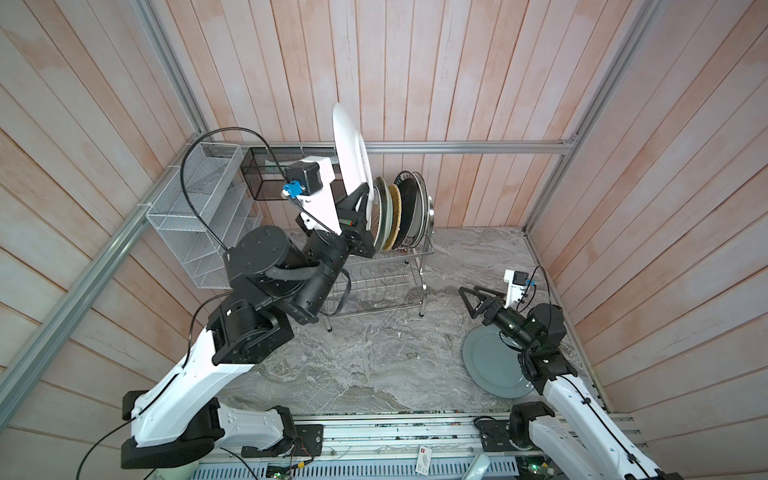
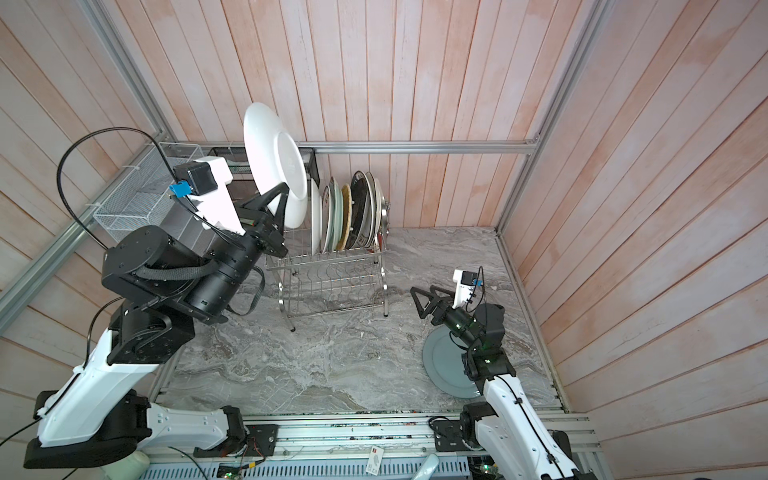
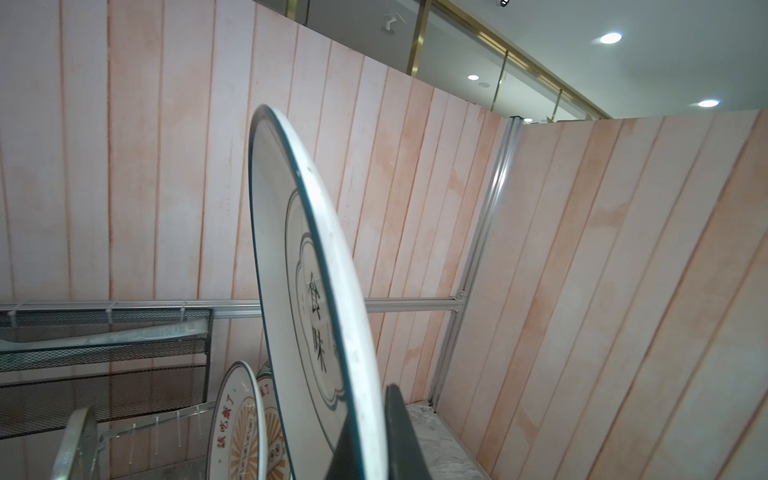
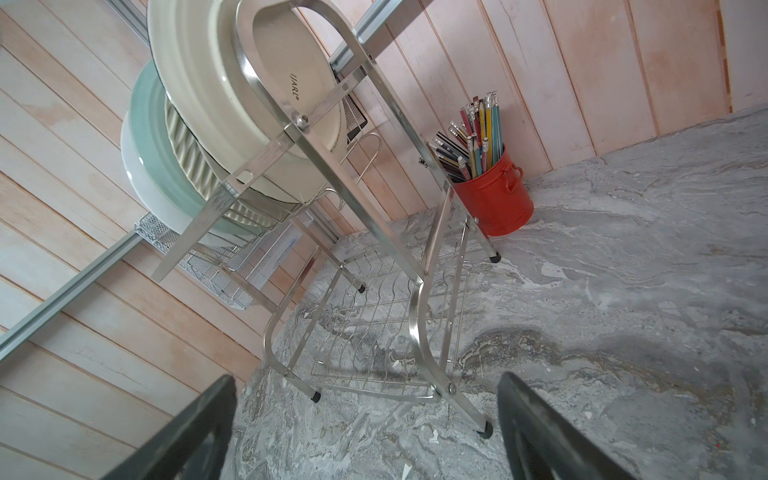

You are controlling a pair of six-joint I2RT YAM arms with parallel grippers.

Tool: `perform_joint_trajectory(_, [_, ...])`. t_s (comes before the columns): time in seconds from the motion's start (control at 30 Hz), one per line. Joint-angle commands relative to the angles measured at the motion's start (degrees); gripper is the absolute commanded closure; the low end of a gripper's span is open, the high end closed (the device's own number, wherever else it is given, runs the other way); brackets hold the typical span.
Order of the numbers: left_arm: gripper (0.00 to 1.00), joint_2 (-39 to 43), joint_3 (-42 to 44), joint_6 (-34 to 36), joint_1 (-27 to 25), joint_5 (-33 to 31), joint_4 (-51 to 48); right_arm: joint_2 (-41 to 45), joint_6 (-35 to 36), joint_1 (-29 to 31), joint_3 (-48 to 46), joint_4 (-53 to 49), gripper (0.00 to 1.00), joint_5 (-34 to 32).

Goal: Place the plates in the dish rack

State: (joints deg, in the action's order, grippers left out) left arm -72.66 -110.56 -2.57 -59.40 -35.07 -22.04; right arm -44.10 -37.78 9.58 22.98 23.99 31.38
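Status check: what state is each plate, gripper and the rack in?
white plate: held on edge, aloft.
left gripper: shut on the white plate's rim.
racked plates: standing on edge, top tier.
grey-blue plate: flat on the table.
dish rack: lower tier empty.
right gripper: open, empty.

The tabletop [image 1: 365, 365] in front of the dish rack [image 1: 390, 291] lies open between the arms. Standing plates [image 2: 357, 208] fill the right end of the rack's upper tier. The slots at its left end are free, right under the white plate [image 2: 270, 153] clamped in the left end effector [image 2: 286, 195]. The lower tier is free. The black mesh basket [image 1: 259, 183] and white mesh organiser [image 1: 195, 224] crowd the back left corner. A grey-blue plate [image 1: 490, 365] lies flat under the right arm.
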Motion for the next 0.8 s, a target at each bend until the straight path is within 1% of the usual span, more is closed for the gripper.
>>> perform_joint_trajectory(0.0, [1.0, -1.69, -6.11, -5.64, 8.11, 7.34, -8.13, -0.17, 1.72, 0.7, 1.09, 0.23, 0.02, 0.94])
perform_joint_trajectory(0.07, [1.0, -3.84, -10.03, -9.02, 14.78, 13.04, -13.62, -0.15, 2.05, 1.12, 1.28, -0.45, 0.02, 1.06])
perform_joint_trajectory(0.2, [1.0, -6.65, -12.11, -12.08, 23.03, 22.69, -18.73, 0.41, 2.53, 1.88, 1.44, -1.85, 0.02, 0.88])
perform_joint_trajectory(0.3, [1.0, -8.14, -10.87, -13.9, 28.45, 28.79, -20.36, 0.82, 2.62, 2.19, 1.51, -2.84, 0.02, 1.35])
perform_joint_trajectory(0.4, [1.0, -8.17, -7.49, -13.78, 30.68, 30.75, -19.0, 0.94, 2.53, 2.7, 1.55, -3.32, 0.02, 2.69])
perform_joint_trajectory(0.57, [1.0, -8.7, -3.39, -14.21, 32.07, 33.7, -17.5, 1.9, 2.09, 3.57, 1.43, -4.26, 0.02, 2.84])
perform_joint_trajectory(0.77, [1.0, -8.88, 0.82, -14.02, 33.41, 33.88, -15.99, 2.95, 1.73, 4.21, 0.84, -5.0, 0.02, 2.47])
